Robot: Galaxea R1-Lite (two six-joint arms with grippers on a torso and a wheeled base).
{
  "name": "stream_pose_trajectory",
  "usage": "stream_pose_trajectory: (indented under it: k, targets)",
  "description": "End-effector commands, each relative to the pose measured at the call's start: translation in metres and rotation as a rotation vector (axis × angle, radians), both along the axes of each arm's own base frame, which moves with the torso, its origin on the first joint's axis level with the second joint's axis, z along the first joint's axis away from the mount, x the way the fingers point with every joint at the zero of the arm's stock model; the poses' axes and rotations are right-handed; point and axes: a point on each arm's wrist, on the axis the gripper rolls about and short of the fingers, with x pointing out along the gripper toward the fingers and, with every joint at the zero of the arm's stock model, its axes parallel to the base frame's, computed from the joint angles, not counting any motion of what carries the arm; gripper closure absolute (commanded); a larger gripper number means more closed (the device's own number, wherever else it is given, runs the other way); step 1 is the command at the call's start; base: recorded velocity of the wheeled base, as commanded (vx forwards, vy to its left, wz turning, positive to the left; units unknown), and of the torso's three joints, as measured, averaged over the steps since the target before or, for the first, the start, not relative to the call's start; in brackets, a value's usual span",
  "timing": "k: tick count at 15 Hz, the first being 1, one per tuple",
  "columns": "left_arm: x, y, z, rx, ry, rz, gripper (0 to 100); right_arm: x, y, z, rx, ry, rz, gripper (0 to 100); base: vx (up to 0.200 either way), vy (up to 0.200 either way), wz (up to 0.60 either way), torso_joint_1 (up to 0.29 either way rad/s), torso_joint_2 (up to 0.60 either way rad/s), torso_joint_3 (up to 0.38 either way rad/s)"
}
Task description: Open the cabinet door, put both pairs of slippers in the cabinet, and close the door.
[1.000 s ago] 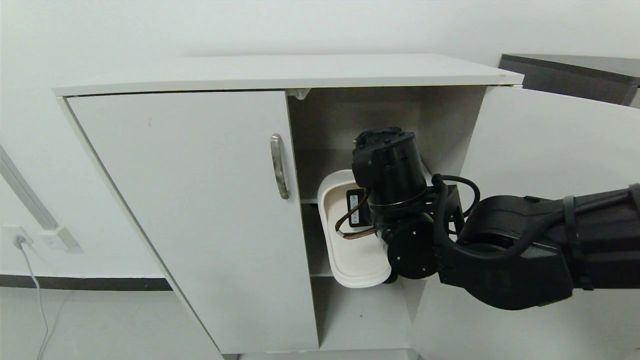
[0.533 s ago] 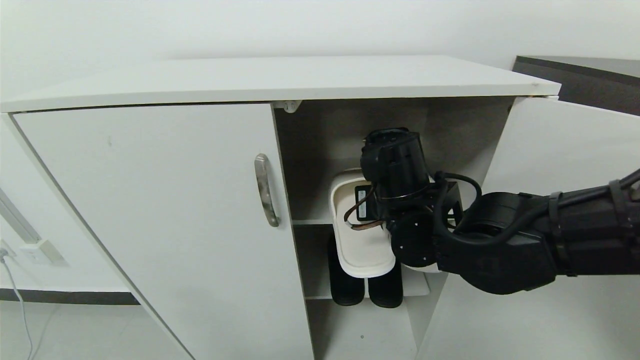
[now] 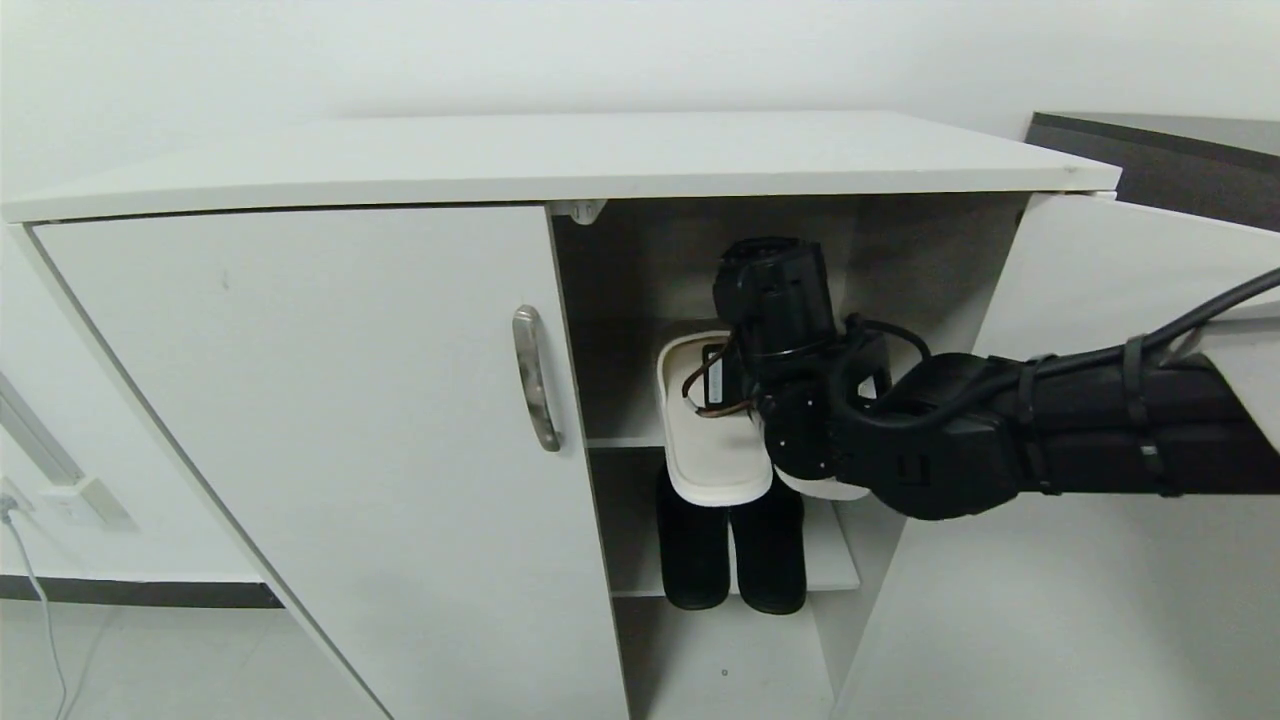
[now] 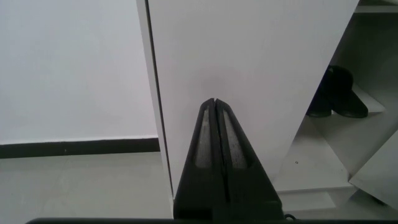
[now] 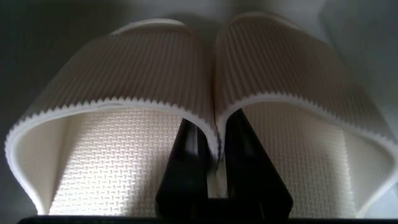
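Right gripper pinching white slippers by adjoining straps, at upper shelf (black pair below).

A bare, utilitarian room, more office or test lab than home: plain white walls meet a pale grey floor along a dark skirting strip. A surface-mounted conduit slants down the wall to a white wall box, with a thin cable hanging just beside it. A plain white laminate cabinet stands against the wall, and a dark-grey furniture top sits near it.
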Motion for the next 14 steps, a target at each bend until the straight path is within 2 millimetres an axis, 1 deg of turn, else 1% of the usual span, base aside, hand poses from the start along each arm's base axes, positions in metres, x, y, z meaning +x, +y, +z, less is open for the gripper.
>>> stream_pose_trajectory:
  k: [1, 2, 5, 7, 12, 14]
  targets:
    - [0.0, 0.0, 0.0, -0.001, 0.0, -0.001, 100, 0.018, 0.004, -0.004, 0.0, 0.0, -0.023, 100, 0.0, 0.0, 0.0, 0.0, 0.0, 0.0]
    - [0.0, 0.0, 0.0, -0.001, 0.0, 0.001, 100, 0.024, 0.005, -0.001, 0.003, -0.004, -0.031, 100, 0.0, 0.0, 0.0, 0.0, 0.0, 0.0]
    - [0.0, 0.0, 0.0, -0.001, 0.0, 0.001, 100, 0.029, 0.008, 0.005, 0.006, -0.008, -0.033, 100, 0.0, 0.0, 0.0, 0.0, 0.0, 0.0]
    - [0.0, 0.0, 0.0, -0.001, 0.0, 0.001, 100, 0.034, 0.011, 0.004, -0.01, -0.017, -0.032, 100, 0.0, 0.0, 0.0, 0.0, 0.0, 0.0]
    - [0.0, 0.0, 0.0, -0.002, 0.0, 0.001, 100, 0.043, 0.01, 0.0, -0.016, -0.016, -0.046, 100, 0.0, 0.0, 0.0, 0.0, 0.0, 0.0]
    - [0.0, 0.0, 0.0, -0.001, 0.0, 0.001, 100, 0.044, 0.01, -0.001, -0.018, -0.014, -0.046, 100, 0.0, 0.0, 0.0, 0.0, 0.0, 0.0]
